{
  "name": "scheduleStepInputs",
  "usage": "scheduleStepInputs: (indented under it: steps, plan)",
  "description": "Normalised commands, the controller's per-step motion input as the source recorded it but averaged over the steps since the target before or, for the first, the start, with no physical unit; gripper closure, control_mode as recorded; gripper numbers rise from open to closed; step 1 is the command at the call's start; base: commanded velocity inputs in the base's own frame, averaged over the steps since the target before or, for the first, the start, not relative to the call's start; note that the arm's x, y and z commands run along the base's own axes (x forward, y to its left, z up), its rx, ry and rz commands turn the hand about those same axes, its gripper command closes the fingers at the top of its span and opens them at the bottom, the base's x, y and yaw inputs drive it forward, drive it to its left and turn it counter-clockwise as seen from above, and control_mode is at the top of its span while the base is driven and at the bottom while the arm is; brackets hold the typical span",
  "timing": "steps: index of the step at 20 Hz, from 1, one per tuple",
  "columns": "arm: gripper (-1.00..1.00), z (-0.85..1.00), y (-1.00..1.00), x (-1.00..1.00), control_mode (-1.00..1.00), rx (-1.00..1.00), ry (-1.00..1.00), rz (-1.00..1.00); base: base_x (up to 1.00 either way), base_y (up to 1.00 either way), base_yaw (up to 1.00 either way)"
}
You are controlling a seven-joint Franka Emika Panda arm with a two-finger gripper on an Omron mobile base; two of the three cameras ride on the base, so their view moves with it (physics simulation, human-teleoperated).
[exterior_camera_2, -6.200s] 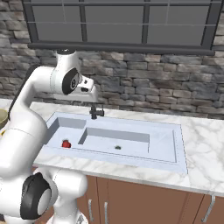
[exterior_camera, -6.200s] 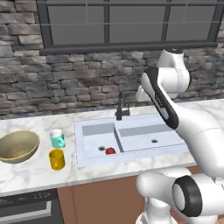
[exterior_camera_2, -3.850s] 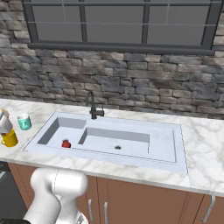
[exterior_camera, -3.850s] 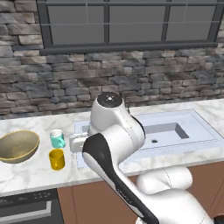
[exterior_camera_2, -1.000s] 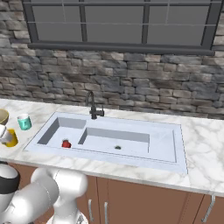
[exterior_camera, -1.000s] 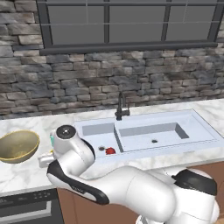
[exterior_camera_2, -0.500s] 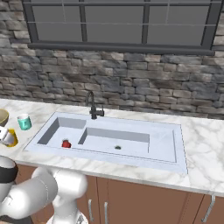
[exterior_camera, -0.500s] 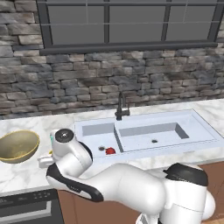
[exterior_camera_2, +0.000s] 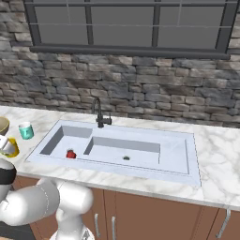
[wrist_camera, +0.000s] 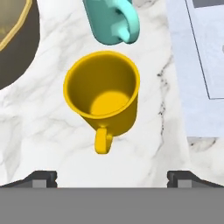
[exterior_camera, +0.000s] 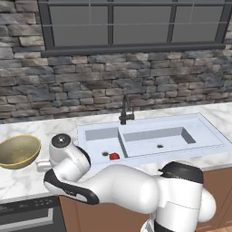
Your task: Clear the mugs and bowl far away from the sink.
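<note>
In the hand view the yellow mug (wrist_camera: 103, 94) stands upright on the marble right below my gripper (wrist_camera: 112, 176), its handle pointing toward the fingers. The two fingertips (wrist_camera: 42, 177) are spread far apart, wider than the mug, with nothing between them. Just beyond it is the teal mug (wrist_camera: 109, 19), with the tan bowl (wrist_camera: 13, 39) to its left. In the right base view the teal mug (exterior_camera_2: 26, 130) and yellow mug (exterior_camera_2: 12, 148) stand left of the white sink (exterior_camera_2: 117, 145). The bowl (exterior_camera: 18, 152) sits at the counter's far left.
A dark faucet (exterior_camera: 125, 108) rises behind the sink (exterior_camera: 149, 136), and a small red object (exterior_camera: 114, 156) lies in its left basin. The sink's rim (wrist_camera: 197, 65) lies close to the right of the mugs. A dark appliance front (exterior_camera: 27, 213) sits below the bowl.
The arm has leaned a little further left and down over the mugs. The jaws stay wide apart, and the mugs and bowl have not moved.
</note>
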Motion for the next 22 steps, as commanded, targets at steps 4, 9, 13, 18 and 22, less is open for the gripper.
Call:
scheduleStepInputs:
  steps: [4,9,13,18,22]
  plan:
    - [-1.0,-0.07,0.01,0.12,-1.0,0.0,0.0,0.0,0.0,0.0,0.0]
    - [-1.0,-0.22,0.0,0.11,-1.0,0.0,0.0,0.0,0.0,0.0,0.0]
    - [-1.0,-0.22,0.0,0.11,-1.0,0.0,0.0,0.0,0.0,0.0,0.0]
    - [-1.0,-0.15,0.0,0.12,-1.0,0.0,0.0,0.0,0.0,0.0,0.0]
    - [-1.0,-0.17,0.01,0.1,-1.0,0.0,0.0,0.0,0.0,0.0,0.0]
